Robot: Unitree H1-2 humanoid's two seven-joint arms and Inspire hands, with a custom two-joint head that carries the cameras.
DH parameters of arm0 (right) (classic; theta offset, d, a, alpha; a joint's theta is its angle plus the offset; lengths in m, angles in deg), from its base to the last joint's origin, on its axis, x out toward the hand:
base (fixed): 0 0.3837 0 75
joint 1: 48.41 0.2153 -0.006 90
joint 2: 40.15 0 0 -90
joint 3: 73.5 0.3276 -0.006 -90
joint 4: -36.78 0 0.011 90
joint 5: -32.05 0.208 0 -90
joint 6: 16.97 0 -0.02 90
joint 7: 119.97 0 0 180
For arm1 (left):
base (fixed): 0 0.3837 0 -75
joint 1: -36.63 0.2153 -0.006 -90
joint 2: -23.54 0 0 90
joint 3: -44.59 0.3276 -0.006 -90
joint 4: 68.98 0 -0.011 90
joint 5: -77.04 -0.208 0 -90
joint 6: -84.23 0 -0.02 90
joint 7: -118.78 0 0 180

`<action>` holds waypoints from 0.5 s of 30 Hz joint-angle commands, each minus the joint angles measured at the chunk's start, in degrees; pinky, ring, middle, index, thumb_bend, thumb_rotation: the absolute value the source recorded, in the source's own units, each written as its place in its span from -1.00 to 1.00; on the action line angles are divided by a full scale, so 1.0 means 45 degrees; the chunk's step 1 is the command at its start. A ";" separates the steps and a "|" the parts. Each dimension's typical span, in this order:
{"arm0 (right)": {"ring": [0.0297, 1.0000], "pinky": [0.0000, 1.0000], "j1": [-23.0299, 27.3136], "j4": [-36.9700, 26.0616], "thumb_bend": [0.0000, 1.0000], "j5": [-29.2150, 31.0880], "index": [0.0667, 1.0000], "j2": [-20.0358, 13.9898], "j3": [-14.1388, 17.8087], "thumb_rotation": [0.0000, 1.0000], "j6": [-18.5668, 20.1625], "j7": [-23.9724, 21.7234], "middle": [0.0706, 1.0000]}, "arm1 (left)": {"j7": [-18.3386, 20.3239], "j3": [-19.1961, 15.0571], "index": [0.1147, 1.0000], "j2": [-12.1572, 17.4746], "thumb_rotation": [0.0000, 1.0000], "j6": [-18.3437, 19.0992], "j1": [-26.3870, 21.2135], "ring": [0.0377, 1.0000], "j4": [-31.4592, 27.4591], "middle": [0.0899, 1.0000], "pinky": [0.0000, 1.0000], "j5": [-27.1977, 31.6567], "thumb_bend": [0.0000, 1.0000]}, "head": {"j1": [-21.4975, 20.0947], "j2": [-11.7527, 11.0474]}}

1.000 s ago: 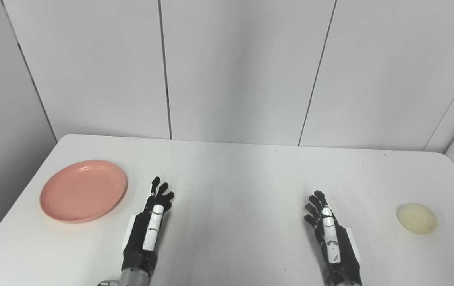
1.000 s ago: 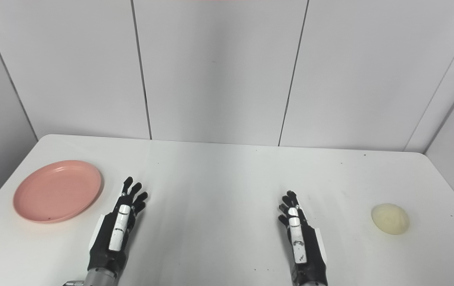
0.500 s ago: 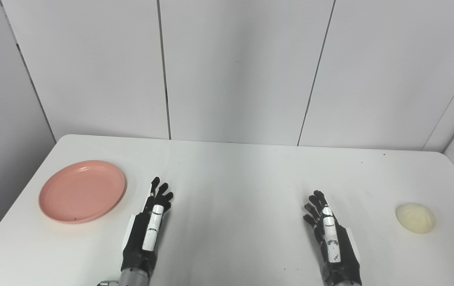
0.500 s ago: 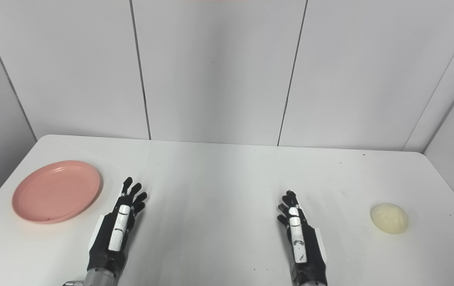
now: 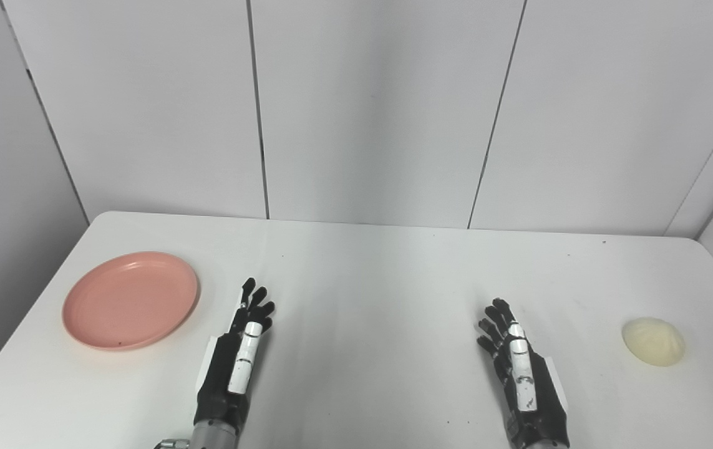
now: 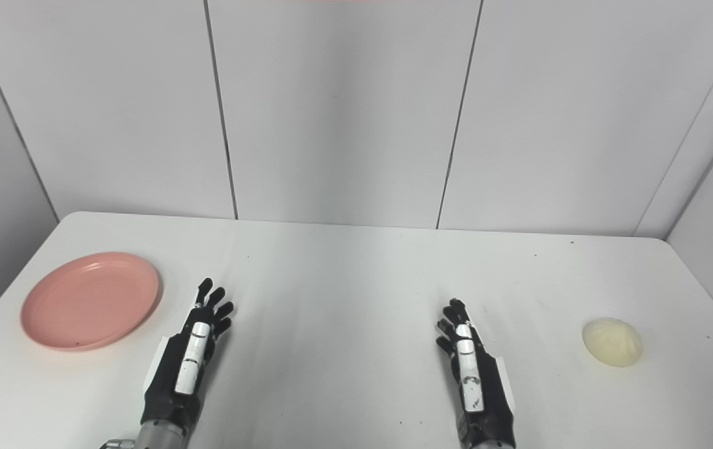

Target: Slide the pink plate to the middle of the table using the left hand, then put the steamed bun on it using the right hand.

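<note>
Left eye view shows the left hand (image 5: 239,355), empty with fingers spread, just right of the pink plate (image 5: 130,299); it should press the rim flat and push slowly.

- The white tabletop (image 5: 368,274) has rounded far corners and meets the grey panelled wall.
- A pink plate (image 5: 130,299) lies flat near its left edge.
- A pale steamed bun (image 5: 653,341) sits near its right edge.

Plate (image 5: 130,299) far left on table (image 5: 368,274); bun (image 5: 653,341) far right, well apart.
</note>
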 commanded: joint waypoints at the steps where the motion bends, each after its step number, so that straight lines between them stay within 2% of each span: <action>1: 0.86 0.89 -0.0241 0.0755 0.31 0.0316 0.88 -0.0312 0.0191 1.00 -0.0652 -0.0380 0.88 | -0.0285 0.0183 1.00 -0.0410 0.89 -0.0377 -0.0169 0.89 0.0275 0.97 0.90 -0.0207 0.29 | 0.0280 -0.0107; 8: 0.89 0.93 -0.0131 0.1420 0.29 0.0784 0.92 -0.0817 0.0418 1.00 -0.0994 -0.0868 0.92 | -0.0808 0.0455 1.00 -0.0830 0.92 -0.0827 -0.0353 0.89 0.1134 0.98 0.88 -0.0917 0.28 | 0.1495 -0.0870; 12: 0.93 0.97 -0.0044 0.1744 0.19 0.1073 0.95 -0.0986 0.0473 1.00 -0.1129 -0.1101 0.94 | -0.0990 0.0519 1.00 -0.1014 0.91 -0.0858 -0.0437 0.91 0.1445 0.99 0.89 -0.1081 0.25 | 0.1682 -0.1167; 15: 0.93 0.98 -0.0004 0.1925 0.21 0.1159 0.95 -0.1002 0.0509 1.00 -0.1182 -0.1171 0.95 | -0.1030 0.0552 1.00 -0.1041 0.92 -0.1004 -0.0482 0.91 0.1648 1.00 0.91 -0.1155 0.30 | 0.1690 -0.1399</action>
